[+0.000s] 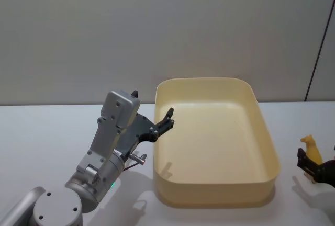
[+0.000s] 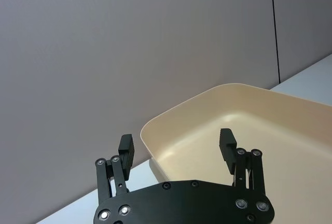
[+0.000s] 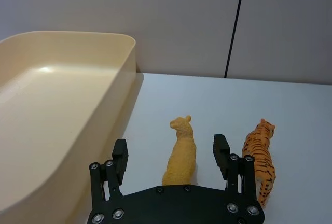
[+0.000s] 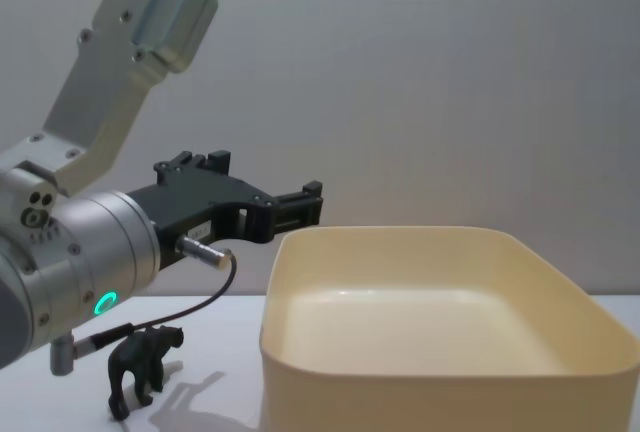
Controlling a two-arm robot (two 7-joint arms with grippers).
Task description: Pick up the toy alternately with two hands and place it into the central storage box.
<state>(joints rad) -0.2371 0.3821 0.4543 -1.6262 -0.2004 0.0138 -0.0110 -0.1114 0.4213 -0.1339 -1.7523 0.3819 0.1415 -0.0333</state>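
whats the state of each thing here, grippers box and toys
left gripper: open, empty, raised
right gripper: open, nothing gripped
storage box: upright, empty
yellow toy: standing on table between right gripper's fingers
tiger toy: standing on table
black toy animal: standing on table

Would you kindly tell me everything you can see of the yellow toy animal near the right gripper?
The yellow toy animal is a small long-necked figure, plain mustard yellow, rough-textured, seemingly plastic. It stands upright on the white table, right of the storage box, beside a striped tiger toy. The right gripper is open, its fingers flanking the toy without visibly touching it.
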